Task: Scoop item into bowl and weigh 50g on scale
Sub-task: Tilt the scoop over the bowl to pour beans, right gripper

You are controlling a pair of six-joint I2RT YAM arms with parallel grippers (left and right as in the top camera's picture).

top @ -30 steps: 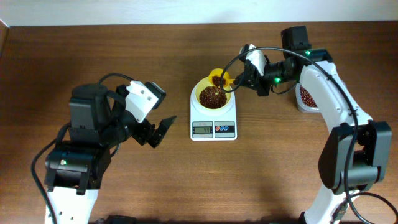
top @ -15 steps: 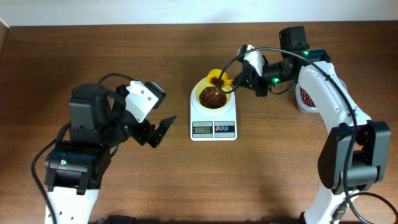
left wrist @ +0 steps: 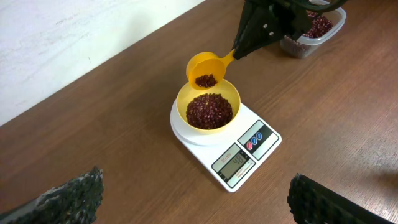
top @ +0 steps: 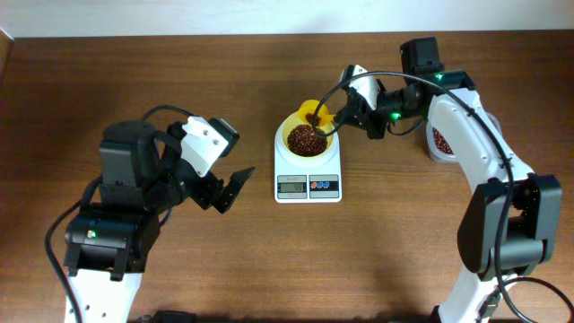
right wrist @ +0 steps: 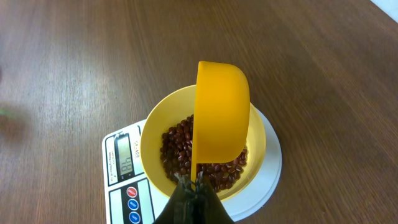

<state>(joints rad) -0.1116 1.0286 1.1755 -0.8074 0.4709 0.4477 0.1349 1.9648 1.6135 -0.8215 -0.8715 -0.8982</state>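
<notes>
The white scale [top: 283, 170] sits mid-table with the pale yellow bowl [top: 288, 139] on it. Dark red-brown beans [top: 306, 140] fill the bowl's bottom. My right gripper [top: 345, 112] is shut on the handle of a yellow scoop [top: 316, 114], which hangs tilted over the bowl's far rim. In the left wrist view the scoop [left wrist: 205, 67] still holds a few beans above the bowl [left wrist: 184, 99]. In the right wrist view the scoop [right wrist: 221, 112] stands on its side over the beans [right wrist: 177, 149]. My left gripper [top: 229, 188] is open and empty, left of the scale.
A clear plastic tub [top: 441, 141] of beans stands to the right of the scale, beside the right arm, and also shows as the tub [left wrist: 311, 34] in the left wrist view. The scale's display and buttons [left wrist: 249, 146] face the table's front edge.
The right arm's wrist has shifted slightly left; the scoop stays tilted over the bowl. The left arm has not moved.
</notes>
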